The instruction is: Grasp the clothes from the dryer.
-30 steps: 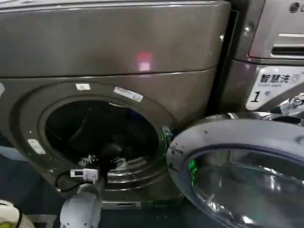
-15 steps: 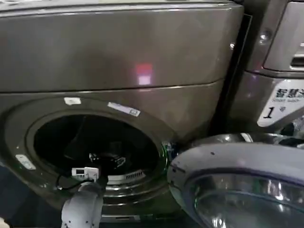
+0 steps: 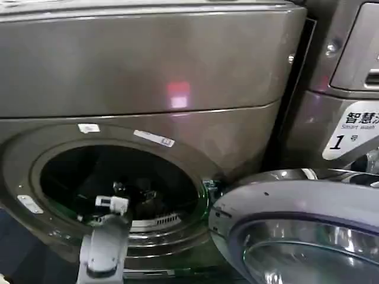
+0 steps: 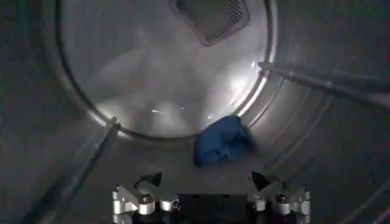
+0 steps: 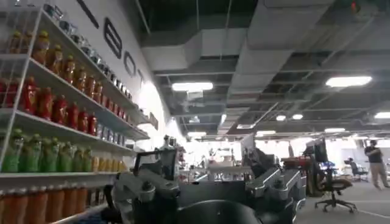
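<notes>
The dryer [image 3: 148, 65] is bronze-grey, with a red light on its front and its round door [image 3: 296, 201] swung open to the right. My left arm reaches through the porthole, and my left gripper [image 3: 137, 198] is inside the dark drum. In the left wrist view my left gripper [image 4: 206, 182] stands open, low over the drum floor, nothing between its fingers. A crumpled dark blue garment [image 4: 222, 140] lies just beyond it by the back wall. My right gripper [image 5: 210, 176] is open, pointing up into the room.
A neighbouring machine [image 3: 349, 59] with a white "1" label [image 3: 349, 133] stands to the right. Drum ribs [image 4: 85, 164] run along the walls, with a vent grille [image 4: 210, 18] on the back wall. Shelves of bottles [image 5: 55, 109] line the room.
My left arm has pushed farther into the drum, the gripper sinking lower. The head view has shifted, bringing the dryer closer and the door lower.
</notes>
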Tool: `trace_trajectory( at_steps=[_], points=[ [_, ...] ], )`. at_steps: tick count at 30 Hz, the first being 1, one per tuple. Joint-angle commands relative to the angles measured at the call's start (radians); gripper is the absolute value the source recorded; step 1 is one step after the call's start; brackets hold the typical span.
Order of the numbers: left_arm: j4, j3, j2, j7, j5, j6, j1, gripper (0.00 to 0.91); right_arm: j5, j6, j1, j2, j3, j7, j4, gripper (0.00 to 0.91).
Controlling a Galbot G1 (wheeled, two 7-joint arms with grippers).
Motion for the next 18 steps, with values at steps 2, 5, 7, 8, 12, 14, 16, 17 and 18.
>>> trace_trajectory(
  at_steps=[2,5,7,8,12,14,16,17,18],
  points=[
    [0.163,0.028,0.034,0.2,0.236,-0.82,-0.151,0.907,-0.001,0.007,-0.001,-0.001,0.0,-0.001,-0.017,0.907],
    [0.189,0.044,0.056,0.201,0.2,-0.824,-0.18,0.907,-0.006,0.01,0.003,-0.002,-0.004,-0.001,-0.023,0.907],
    [0.211,0.058,0.07,0.201,0.169,-0.819,-0.2,0.907,-0.01,0.012,0.006,-0.002,-0.007,-0.001,-0.028,0.907],
    [0.224,0.061,0.077,0.201,0.147,-0.819,-0.21,0.907,-0.011,0.013,0.008,-0.002,-0.008,-0.001,-0.028,0.907],
    [0.253,0.07,0.09,0.201,0.094,-0.812,-0.217,0.907,-0.031,0.017,0.018,-0.002,-0.015,-0.002,-0.036,0.907],
    [0.267,0.071,0.092,0.202,0.039,-0.804,-0.215,0.907,-0.036,0.017,0.022,0.001,-0.023,-0.002,-0.035,0.907],
    [0.277,0.074,0.09,0.201,0.034,-0.797,-0.211,0.907,-0.04,0.017,0.025,0.002,-0.028,-0.002,-0.036,0.907],
    [0.283,0.078,0.089,0.202,0.034,-0.786,-0.209,0.907,-0.042,0.017,0.026,0.003,-0.03,-0.002,-0.038,0.907],
    [0.289,0.082,0.087,0.202,0.032,-0.778,-0.208,0.907,-0.047,0.018,0.027,0.002,-0.031,-0.001,-0.04,0.907]
  ],
)
